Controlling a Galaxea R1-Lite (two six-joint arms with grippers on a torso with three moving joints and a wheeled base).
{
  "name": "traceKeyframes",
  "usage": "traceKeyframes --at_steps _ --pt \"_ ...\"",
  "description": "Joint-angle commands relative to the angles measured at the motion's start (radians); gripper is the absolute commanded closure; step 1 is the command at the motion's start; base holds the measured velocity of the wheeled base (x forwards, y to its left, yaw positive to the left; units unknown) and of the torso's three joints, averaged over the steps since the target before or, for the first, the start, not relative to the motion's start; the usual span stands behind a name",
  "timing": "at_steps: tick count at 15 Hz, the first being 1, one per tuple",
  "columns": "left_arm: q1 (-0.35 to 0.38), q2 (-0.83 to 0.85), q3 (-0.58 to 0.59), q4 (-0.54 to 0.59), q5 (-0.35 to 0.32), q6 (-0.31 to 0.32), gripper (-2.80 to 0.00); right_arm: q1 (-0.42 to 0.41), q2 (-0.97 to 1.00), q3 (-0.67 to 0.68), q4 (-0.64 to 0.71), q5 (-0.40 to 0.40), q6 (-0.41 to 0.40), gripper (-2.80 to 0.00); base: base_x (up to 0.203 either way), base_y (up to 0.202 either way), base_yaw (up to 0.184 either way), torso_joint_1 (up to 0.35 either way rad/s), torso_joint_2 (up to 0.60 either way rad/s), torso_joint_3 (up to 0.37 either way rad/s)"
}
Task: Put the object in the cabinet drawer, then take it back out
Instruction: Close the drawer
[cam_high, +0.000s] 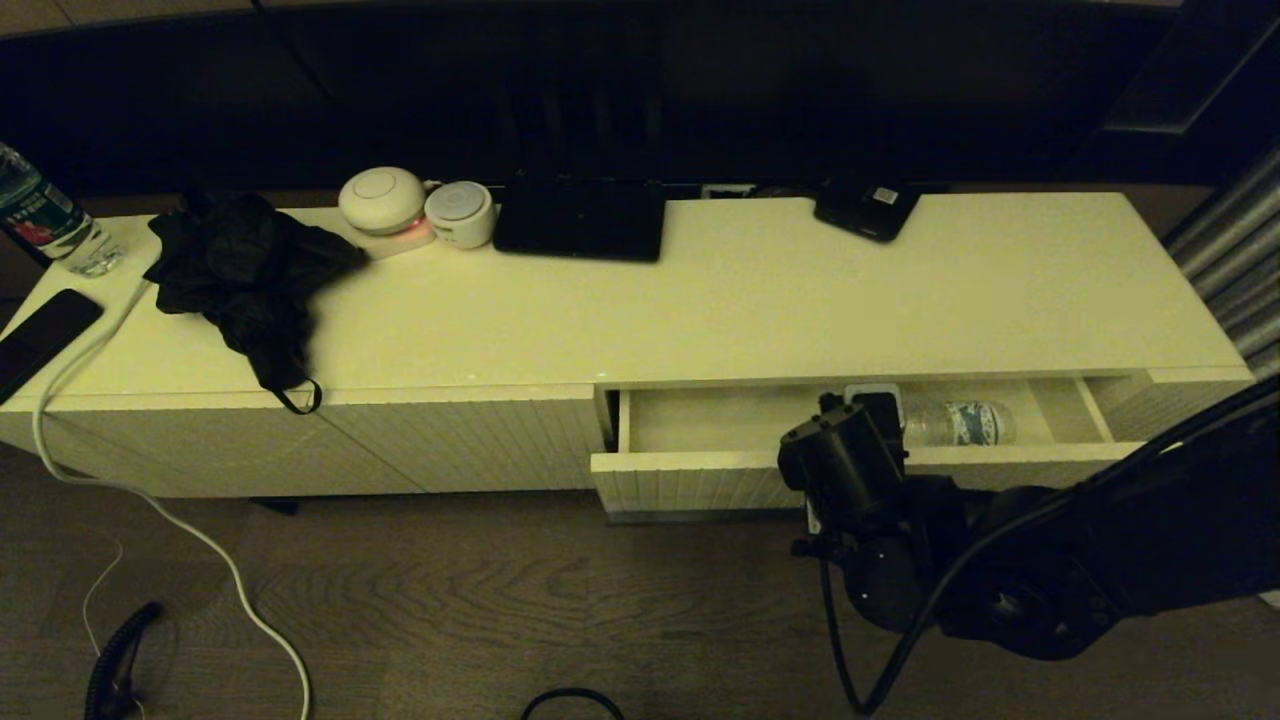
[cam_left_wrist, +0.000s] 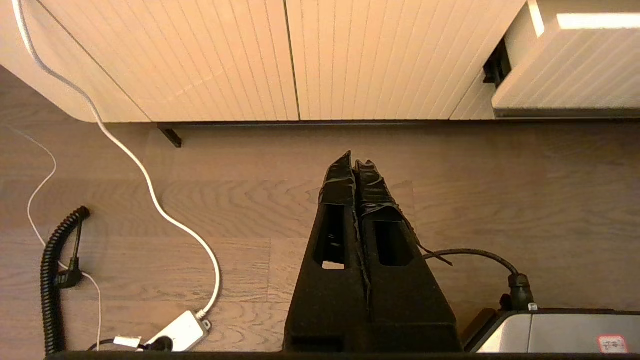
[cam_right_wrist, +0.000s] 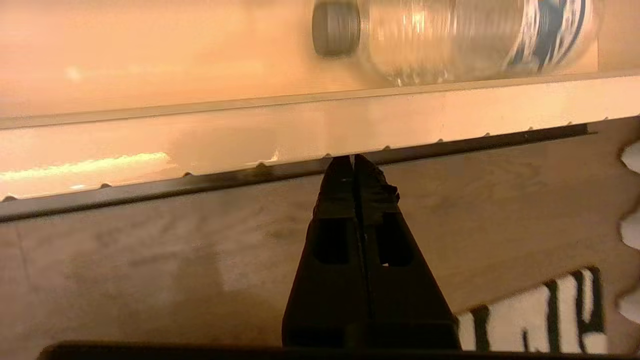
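The cabinet drawer (cam_high: 700, 466) stands pulled partly out at the right of the white cabinet. The clear water bottle (cam_high: 955, 422) lies on its side inside it, with its grey cap (cam_right_wrist: 336, 28) and blue-and-white label (cam_right_wrist: 547, 30) showing. My right gripper (cam_right_wrist: 353, 159) is shut with nothing in it. Its tips rest against the dark handle strip (cam_right_wrist: 200, 182) along the drawer front (cam_right_wrist: 250, 140), on the near side of the bottle. The right wrist (cam_high: 845, 455) covers part of the drawer front. My left gripper (cam_left_wrist: 356, 159) is shut and empty, parked over the floor.
On the cabinet top (cam_high: 800, 300) are a bottle with a green-and-red label (cam_high: 40, 215), a black cloth (cam_high: 245, 275), a phone (cam_high: 40, 335), two round white devices (cam_high: 382, 200) and dark boxes (cam_high: 580, 220). A white cable (cam_high: 150, 500) trails onto the wooden floor.
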Motion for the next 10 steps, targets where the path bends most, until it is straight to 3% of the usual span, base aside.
traceKeyframes --at_steps 1,5,10 --pt "0.0 -0.002 0.002 0.0 0.0 0.0 0.0 -0.011 0.001 -0.003 -0.022 -0.005 -0.014 0.0 0.0 0.0 0.0 0.0 0.0 0.0" --pt "0.0 -0.002 0.001 0.0 0.0 0.0 0.0 -0.021 0.006 0.004 -0.13 -0.024 -0.053 0.0 0.0 0.0 0.0 0.0 0.0 0.0" --pt "0.0 -0.002 0.001 0.0 0.0 0.0 0.0 -0.057 0.035 -0.023 -0.163 -0.022 -0.055 0.0 0.0 0.0 0.0 0.0 0.0 0.0"
